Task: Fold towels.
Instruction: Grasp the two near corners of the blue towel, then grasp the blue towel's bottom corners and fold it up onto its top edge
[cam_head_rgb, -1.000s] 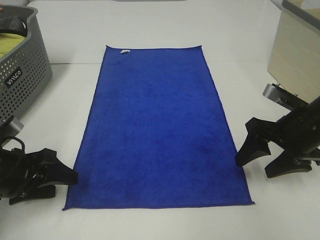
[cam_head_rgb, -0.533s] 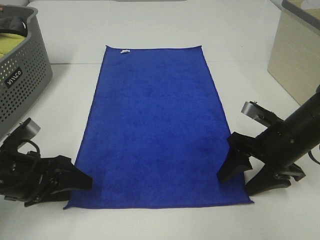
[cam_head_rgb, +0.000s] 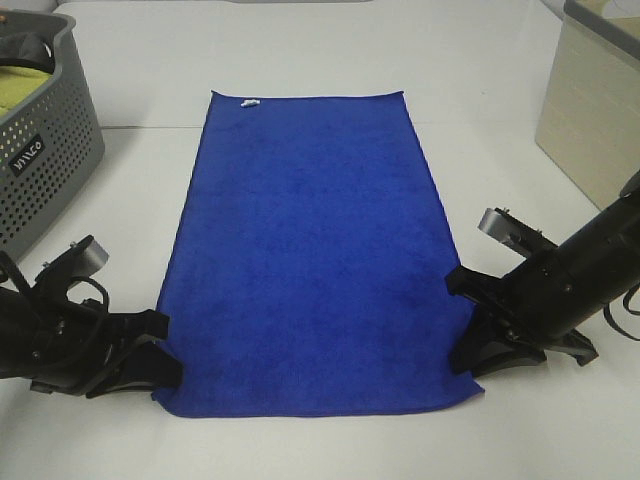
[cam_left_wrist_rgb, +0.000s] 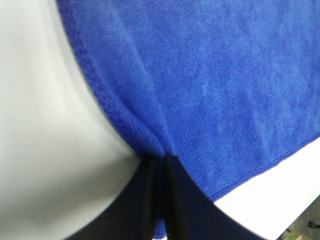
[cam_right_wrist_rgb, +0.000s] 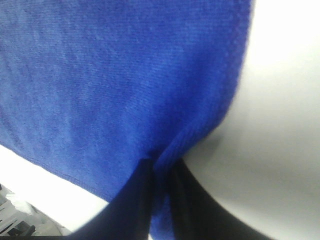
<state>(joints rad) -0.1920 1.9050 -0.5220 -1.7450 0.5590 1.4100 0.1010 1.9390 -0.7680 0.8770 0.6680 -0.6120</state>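
Note:
A blue towel (cam_head_rgb: 310, 250) lies flat and lengthwise on the white table (cam_head_rgb: 500, 120), with a small white tag at its far left corner. My left gripper (cam_head_rgb: 165, 362) is shut on the towel's near left corner; the left wrist view shows the fabric (cam_left_wrist_rgb: 210, 90) pinched between the black fingers (cam_left_wrist_rgb: 150, 200). My right gripper (cam_head_rgb: 468, 345) is shut on the near right corner; the right wrist view shows the cloth (cam_right_wrist_rgb: 125, 80) bunched between its fingers (cam_right_wrist_rgb: 140, 200). Both near corners are pulled slightly inward.
A grey perforated laundry basket (cam_head_rgb: 40, 150) with yellow and dark cloth inside stands at the far left. A beige box (cam_head_rgb: 595, 110) stands at the far right. The white table top continues below the towel.
Both grippers moved inward from beside the towel and closed on its near corners. The near edge is now narrower, its corners drawn in.

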